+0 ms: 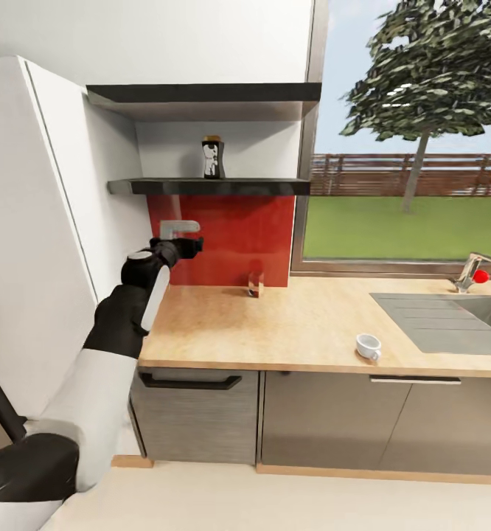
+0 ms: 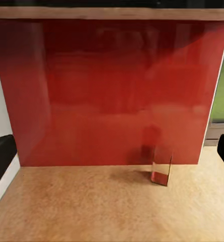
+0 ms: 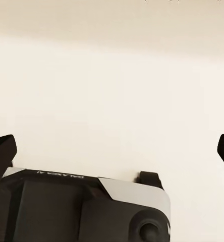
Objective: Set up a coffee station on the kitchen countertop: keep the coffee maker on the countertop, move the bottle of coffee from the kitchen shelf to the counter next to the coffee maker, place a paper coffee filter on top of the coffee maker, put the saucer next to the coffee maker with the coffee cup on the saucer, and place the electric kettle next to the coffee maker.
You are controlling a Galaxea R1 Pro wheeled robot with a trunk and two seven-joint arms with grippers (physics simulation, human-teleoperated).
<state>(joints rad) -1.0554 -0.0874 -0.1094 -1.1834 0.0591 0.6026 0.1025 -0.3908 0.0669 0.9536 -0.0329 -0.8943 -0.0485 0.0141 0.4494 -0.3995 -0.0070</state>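
left arm raised over the far-left end of the surface (image 1: 304, 324), left hand (image 1: 189, 245) in front of the red backsplash (image 1: 231, 236), below the shelf (image 1: 209, 186). judgement: lifted this high to go for the coffee jar (image 1: 213, 157), which stands on the shelf at about 1 o'clock from the hand, well above it. jar dark with a white label; lid colour hard to read at this size.

left wrist view: finger tips at the two side edges, wide apart, nothing between them, so left hand is released. the camera looks level at the backsplash, not up at the shelf; the wrist likely needs to rise and tilt before any approach.

right wrist view: right hand (image 3: 112, 148) with tips spread to both edges, released and empty, facing a plain pale area; a robot body part lies beneath it. judgement: right arm parked.

other things: a small clear glass (image 1: 256, 283) stands on the surface against the backsplash, at about 4 o'clock from the left hand, well apart; also seen in the left wrist view (image 2: 161, 169). cup (image 1: 368, 345) near the front edge, just beside the sink (image 1: 452, 317), tap (image 1: 472, 273) behind.

in the way: the shelf's front lip sits between hand and jar; the upper shelf (image 1: 201, 96) limits headroom above the jar. tall white cabinet (image 1: 32, 221) crowds the arm at 9 o'clock.
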